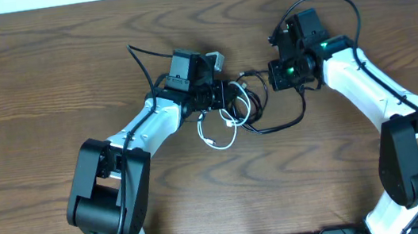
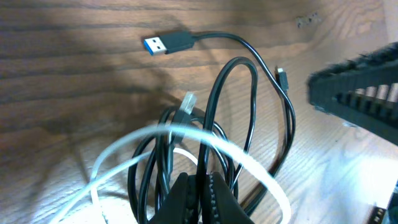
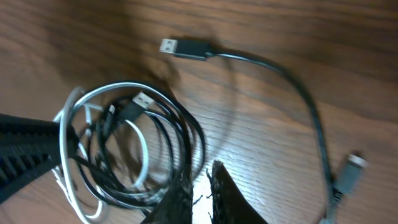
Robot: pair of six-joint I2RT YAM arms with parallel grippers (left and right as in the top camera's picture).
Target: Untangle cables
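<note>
The black cable point(image 1: 249, 106) and the white cable point(image 1: 220, 138) lie coiled together mid-table between the arms. My left gripper point(image 1: 222, 97) is shut on a black strand point(image 2: 214, 118) at its tips point(image 2: 200, 180), and the white cable point(image 2: 186, 132) arcs across just beyond. My right gripper point(image 1: 266, 78) comes in from the right. Its fingers point(image 3: 221, 186) are closed to a thin slit point(image 3: 204, 169), and the outer strand of the black coil point(image 3: 198, 140) passes beside them. A blue-tongued USB plug point(image 2: 166, 43) lies free on the wood.
A loose black run point(image 1: 283, 124) trails from the tangle toward the right arm. It ends in a USB plug point(image 3: 183, 48) and a small grey plug point(image 3: 351, 169). A small plug point(image 2: 282, 76) rests near the right gripper's body point(image 2: 360, 87). The wooden table point(image 1: 30, 91) surrounds the tangle.
</note>
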